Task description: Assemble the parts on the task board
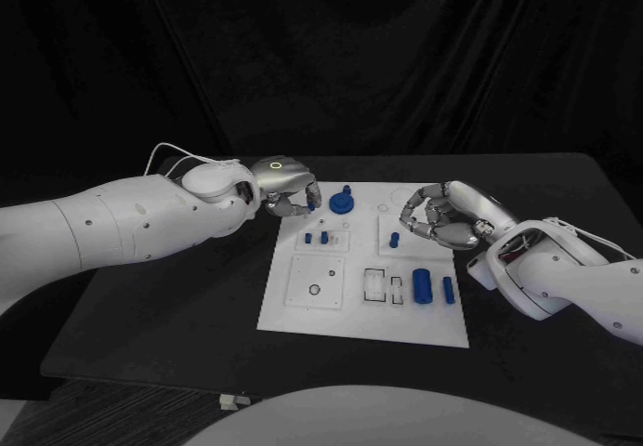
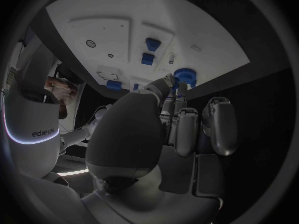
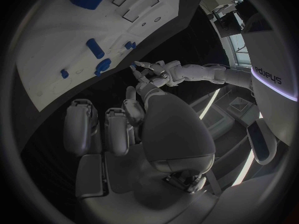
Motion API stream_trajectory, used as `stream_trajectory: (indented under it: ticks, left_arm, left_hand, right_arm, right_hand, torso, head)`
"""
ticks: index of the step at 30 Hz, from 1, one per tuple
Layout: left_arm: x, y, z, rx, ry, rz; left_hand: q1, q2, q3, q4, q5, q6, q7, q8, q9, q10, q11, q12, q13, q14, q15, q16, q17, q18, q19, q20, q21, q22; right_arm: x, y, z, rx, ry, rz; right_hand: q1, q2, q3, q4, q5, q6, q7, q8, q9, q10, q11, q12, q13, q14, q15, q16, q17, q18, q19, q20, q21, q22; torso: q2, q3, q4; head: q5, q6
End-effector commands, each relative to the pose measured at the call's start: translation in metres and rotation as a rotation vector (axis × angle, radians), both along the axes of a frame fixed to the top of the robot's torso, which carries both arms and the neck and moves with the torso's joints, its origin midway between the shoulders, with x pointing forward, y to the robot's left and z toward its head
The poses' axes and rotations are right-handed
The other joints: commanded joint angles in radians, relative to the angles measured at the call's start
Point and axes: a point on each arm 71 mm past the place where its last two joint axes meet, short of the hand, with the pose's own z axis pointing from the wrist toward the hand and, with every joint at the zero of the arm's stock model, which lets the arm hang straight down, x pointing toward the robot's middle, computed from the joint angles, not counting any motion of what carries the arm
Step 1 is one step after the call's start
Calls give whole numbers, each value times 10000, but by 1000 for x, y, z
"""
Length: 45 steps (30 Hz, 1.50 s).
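One task board [image 1: 302, 311], two hands and about seven blue parts [image 1: 422, 284] show.

White task board [image 1: 302, 307], blue parts [image 1: 421, 285]

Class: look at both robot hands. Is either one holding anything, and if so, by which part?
The left hand pinches a small blue part between its fingertips; where on the part cannot be told. The right hand holds nothing, fingers curled over the task board.
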Motion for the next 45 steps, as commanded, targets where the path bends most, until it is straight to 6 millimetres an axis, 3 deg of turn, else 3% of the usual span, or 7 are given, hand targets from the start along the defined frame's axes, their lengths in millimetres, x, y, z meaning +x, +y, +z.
stream_trajectory:
  ticks: [1,23,45]
  left_arm:
    - [0,-3,-2,-9,14,-197]
    - [0,-14,-27,-47,161,-69]
    - [5,-25,-33,29,228,-4]
  left_hand:
    - [-160,141,456,-97,-75,27,11,-42,76,348,-176,45,64,64,-130,-114,85,-242,-146,-31,-159,1863]
    - [-148,171,483,-72,-47,-111,15,-156,35,371,-170,-44,70,-12,-127,-191,-113,-218,-207,-32,-288,1830]
    - [-134,166,494,-72,-33,-197,1,-222,11,386,-171,-87,74,-27,-122,-208,-137,-217,-217,-29,-309,1827]
  right_arm:
    - [0,-1,-2,-88,91,-89]
    - [0,1,-3,-81,134,-53]
    - [0,2,-3,-64,209,-30]
  right_hand:
    - [267,58,57,-86,135,-22,24,-204,-92,92,-29,-36,-43,753,-13,56,726,133,151,-10,108,2057]
    - [285,69,66,-98,147,-20,25,-206,-96,88,-28,-48,-58,749,-11,49,711,134,147,-8,104,2056]
    - [297,77,71,-107,155,-12,25,-204,-98,93,-26,-47,-58,747,-10,50,712,135,145,-7,104,2055]
  torso:
    - [3,-1,5]
    - [-2,2,-2]
    - [5,3,0]
  head:
    - [-8,-2]
    - [-40,-2]
    - [-54,-2]
